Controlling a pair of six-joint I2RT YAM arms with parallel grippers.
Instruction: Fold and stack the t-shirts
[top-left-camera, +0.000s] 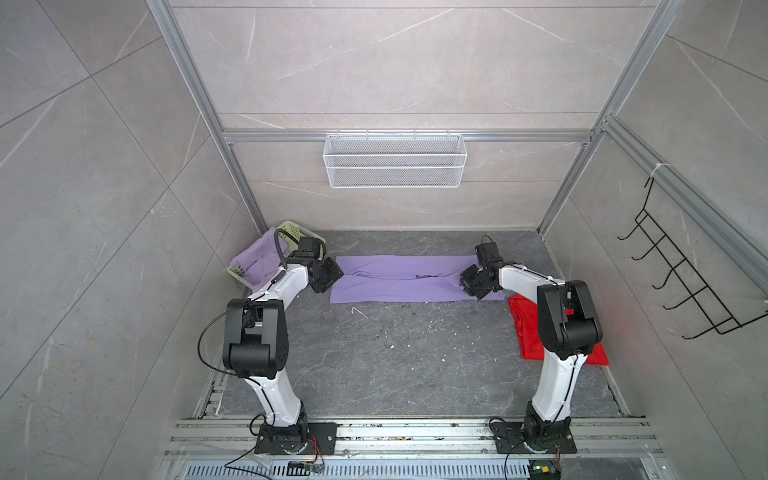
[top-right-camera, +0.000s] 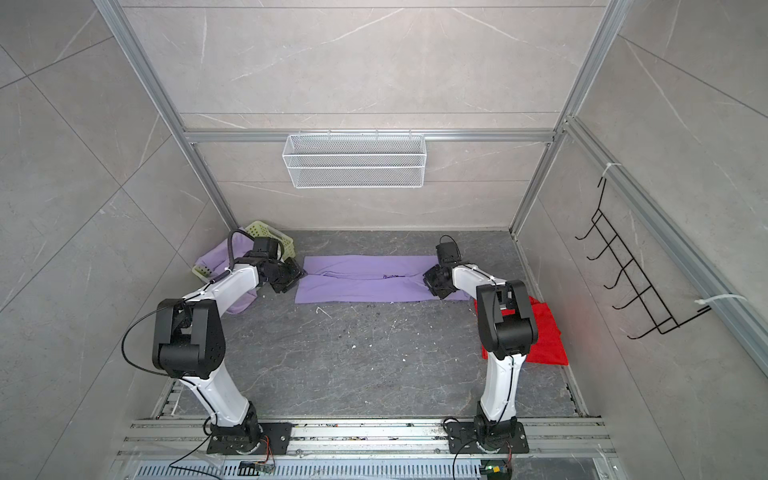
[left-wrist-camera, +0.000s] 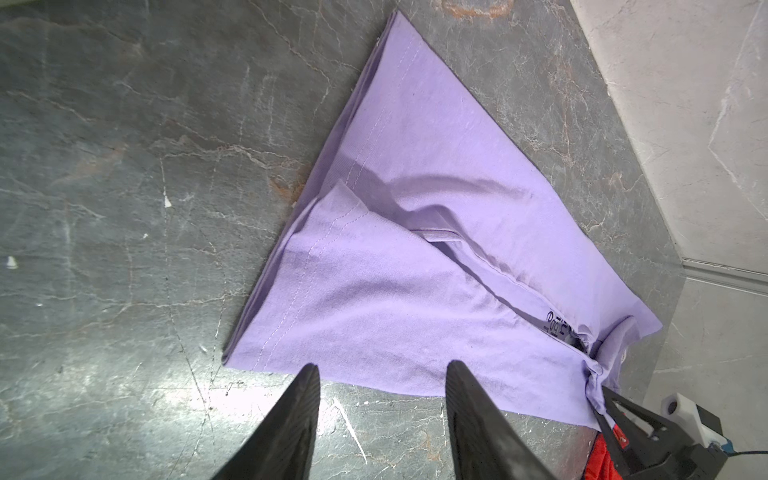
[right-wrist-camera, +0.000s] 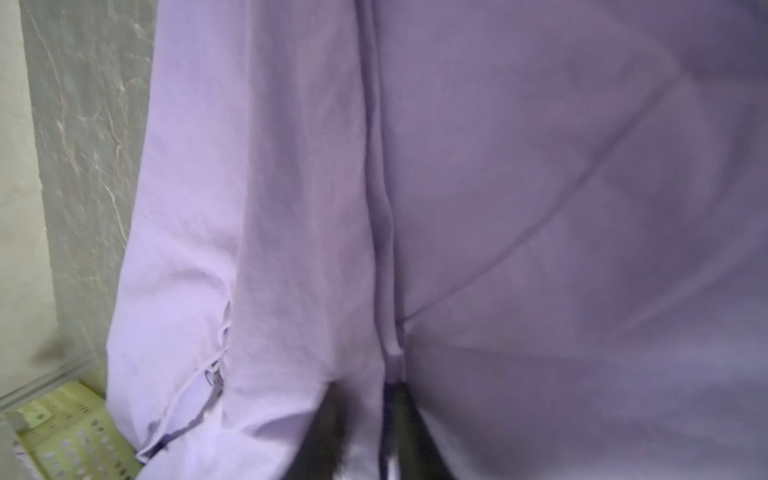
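Only print in sight: dark purple lettering (left-wrist-camera: 557, 327) on the lilac t-shirt (left-wrist-camera: 415, 291), half tucked in a fold, unreadable.

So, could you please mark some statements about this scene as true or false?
1. The lilac cotton t-shirt lies on the dark grey stone table. True.
2. The left claw is clamped on that shirt. False: its jaws stand open at the shirt's edge.
3. The right claw pinches the shirt's fabric. True.
4. The red cloth sits in the pale green plastic basket. False: it lies on the table; a second lilac t-shirt drapes the basket.
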